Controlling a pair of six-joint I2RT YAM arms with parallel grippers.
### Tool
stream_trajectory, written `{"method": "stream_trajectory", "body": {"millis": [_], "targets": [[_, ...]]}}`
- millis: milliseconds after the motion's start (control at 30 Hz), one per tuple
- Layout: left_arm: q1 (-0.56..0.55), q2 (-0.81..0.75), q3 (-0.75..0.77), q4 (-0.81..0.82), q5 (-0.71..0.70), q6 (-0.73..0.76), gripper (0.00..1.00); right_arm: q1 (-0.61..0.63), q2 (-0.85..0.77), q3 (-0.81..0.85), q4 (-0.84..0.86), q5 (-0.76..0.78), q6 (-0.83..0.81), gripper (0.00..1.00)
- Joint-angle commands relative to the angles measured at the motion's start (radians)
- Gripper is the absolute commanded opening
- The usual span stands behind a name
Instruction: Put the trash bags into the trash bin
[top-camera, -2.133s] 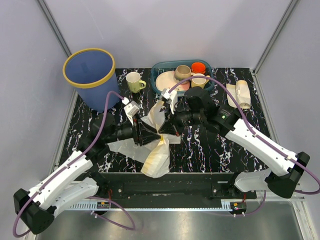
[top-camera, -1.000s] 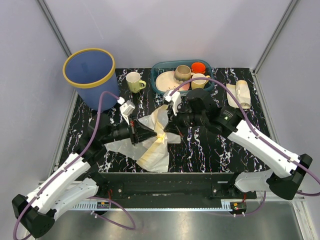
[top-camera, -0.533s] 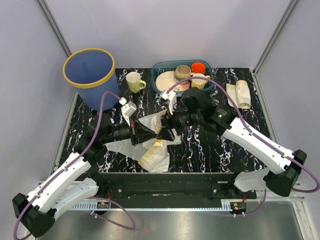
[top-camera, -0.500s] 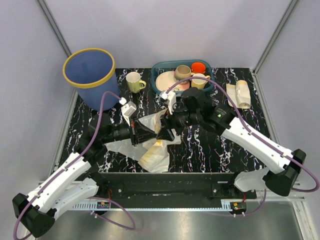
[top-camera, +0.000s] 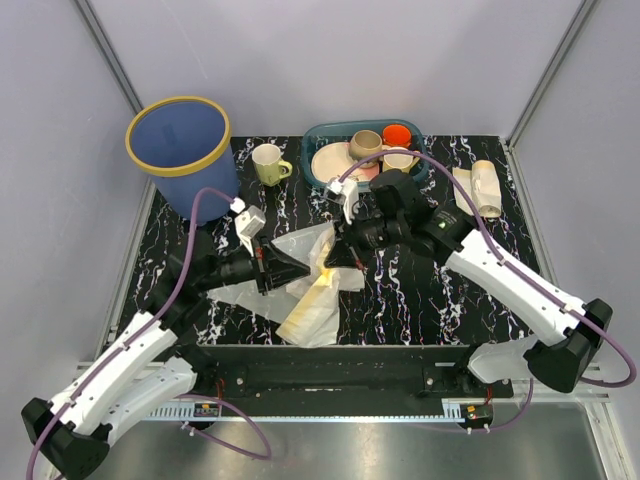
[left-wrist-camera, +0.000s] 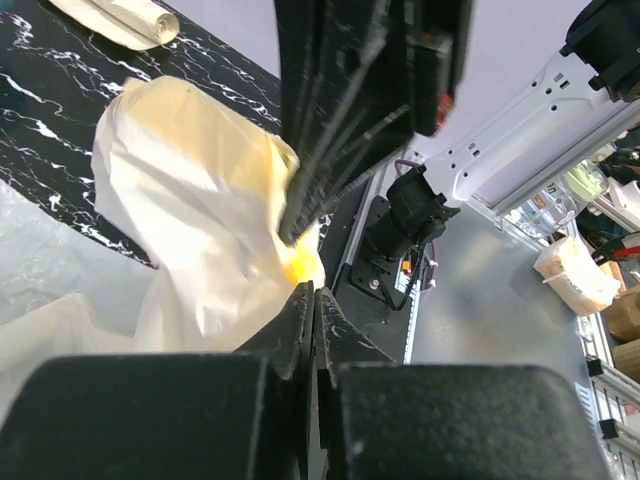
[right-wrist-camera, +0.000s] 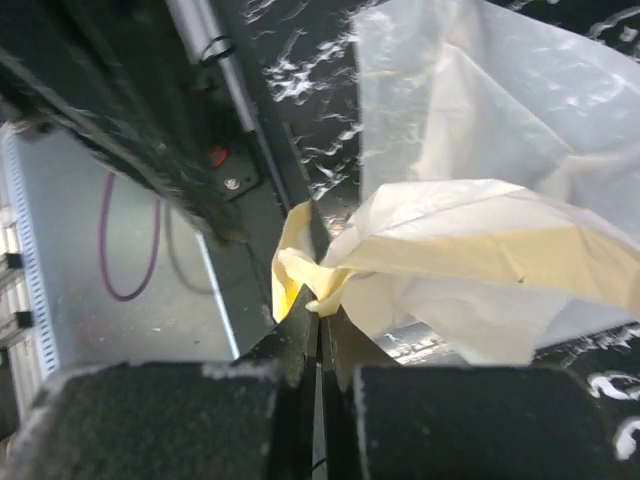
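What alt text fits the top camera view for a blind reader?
Two robot arms meet at mid-table, the left claw shut beside and the right claw shut on a crumpled cream trash bag. The blue trash bin stands upright at the far left, apparently empty; a teal dish basket sits beyond the arms.

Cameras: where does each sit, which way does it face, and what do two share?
Top external: overhead, behind the robot, looking down at the table; left arm and right arm show.
Left wrist: wrist-mounted, looking along the shut left fingers into the trash bag.
Right wrist: likewise, along the right fingers.
Shared: both wrist views show that bag pinched.
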Motion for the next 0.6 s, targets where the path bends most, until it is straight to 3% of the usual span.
{"method": "stream_trajectory", "body": {"millis": [0,133,200,333,467,567], "targets": [[0.026,-0.049,0.016,-0.041,0.005,0.031,0.00,-0.063,-0.040,0.023,-0.097,0.102,-0.073,0.00],[0.062,-0.058,0.024,-0.084,-0.011,0.045,0.00,-0.103,-0.071,0.006,-0.131,0.102,-0.087,0.04],[0.064,-0.049,0.021,-0.072,-0.006,0.043,0.00,-0.109,-0.079,0.006,-0.123,0.074,-0.096,0.00],[0.049,-0.001,0.025,0.022,0.077,0.008,0.18,-0.107,-0.091,-0.011,-0.065,-0.016,-0.079,0.00],[-0.020,0.060,0.068,0.059,0.052,0.051,0.34,-0.109,-0.063,0.000,-0.031,-0.062,-0.067,0.00],[-0.046,0.094,0.081,0.091,0.037,0.042,0.38,-0.104,-0.054,0.007,-0.005,-0.091,-0.058,0.01]]}}
